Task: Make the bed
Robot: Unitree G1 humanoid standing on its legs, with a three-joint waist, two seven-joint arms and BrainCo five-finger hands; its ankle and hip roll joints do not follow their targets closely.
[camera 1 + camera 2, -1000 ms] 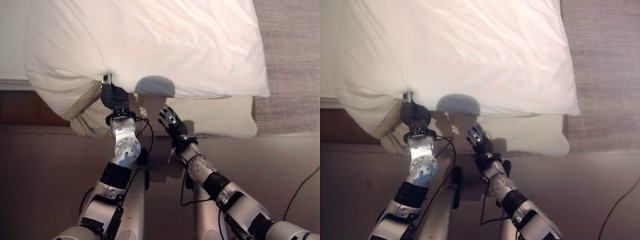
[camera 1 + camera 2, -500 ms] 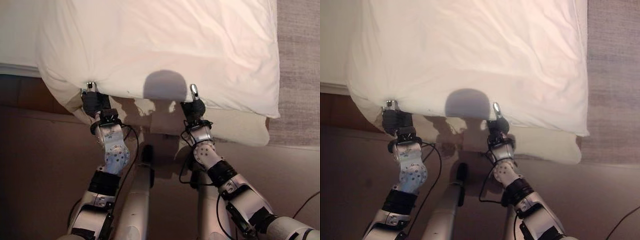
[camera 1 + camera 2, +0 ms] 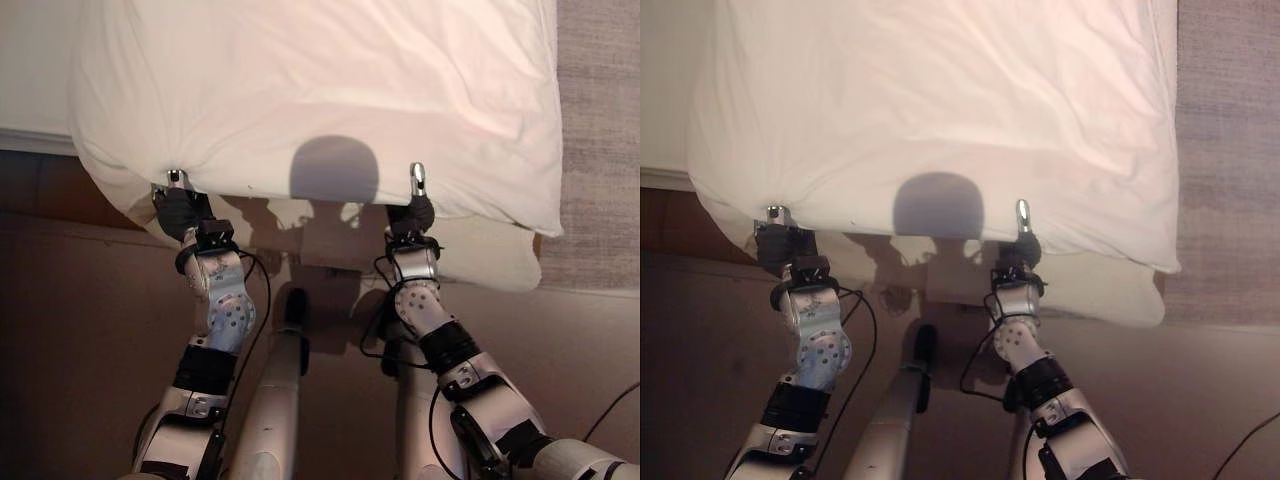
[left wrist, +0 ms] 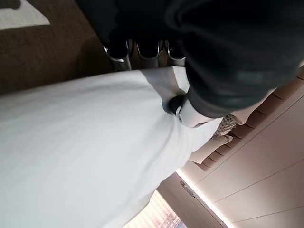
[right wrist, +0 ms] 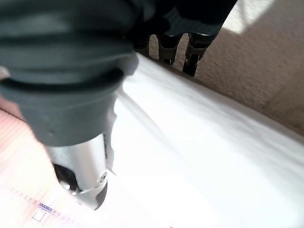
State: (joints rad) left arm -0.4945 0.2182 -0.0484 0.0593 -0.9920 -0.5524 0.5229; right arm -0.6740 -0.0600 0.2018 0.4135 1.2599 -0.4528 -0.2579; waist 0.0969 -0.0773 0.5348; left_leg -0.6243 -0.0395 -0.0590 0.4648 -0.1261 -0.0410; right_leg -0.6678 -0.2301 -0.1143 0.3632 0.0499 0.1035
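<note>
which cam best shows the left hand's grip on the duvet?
The left wrist view: the left hand has its thumb pressing the white duvet from one side with the fingers curled behind the edge, a clear pinch. The eye views show its dark cover at the duvet's near edge, with the fingers mostly hidden in the fabric.

duvet [image 3: 320,90]: white matt cloth, creased | carpet [image 3: 600,110]: rough woven
</note>
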